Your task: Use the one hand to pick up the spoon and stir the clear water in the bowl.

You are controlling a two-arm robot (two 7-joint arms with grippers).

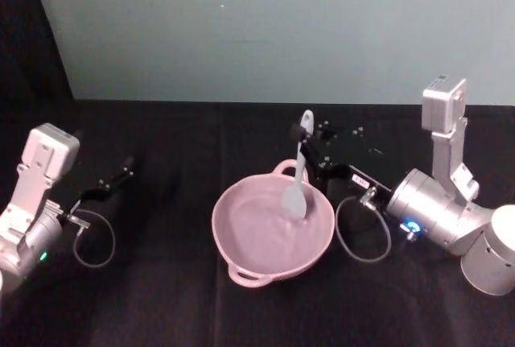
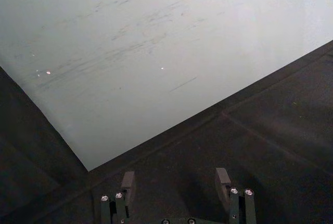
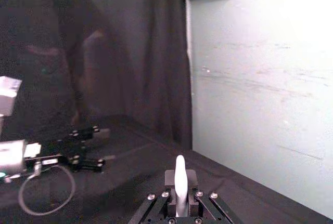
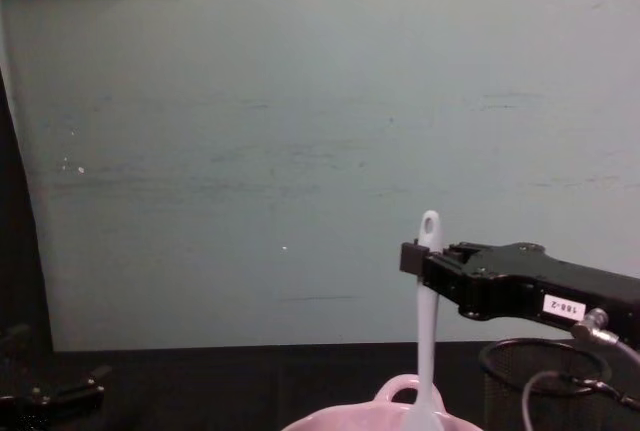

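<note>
Spoon (image 1: pixel 299 171) stood upright in the bowl (image 1: pixel 228 234), centre frame.
Right pincer (image 1: pixel 308 132) reached level from frame right, clamped near the handle end; left pincer (image 1: pixel 122 175) sat at frame left, fingers apart.

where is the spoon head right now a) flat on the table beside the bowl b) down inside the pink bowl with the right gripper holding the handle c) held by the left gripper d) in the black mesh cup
B: the right gripper is shut on the spoon near its handle end, and the spoon's head dips inside the pink bowl; the left gripper sits open off to the left, away from the bowl.
</note>
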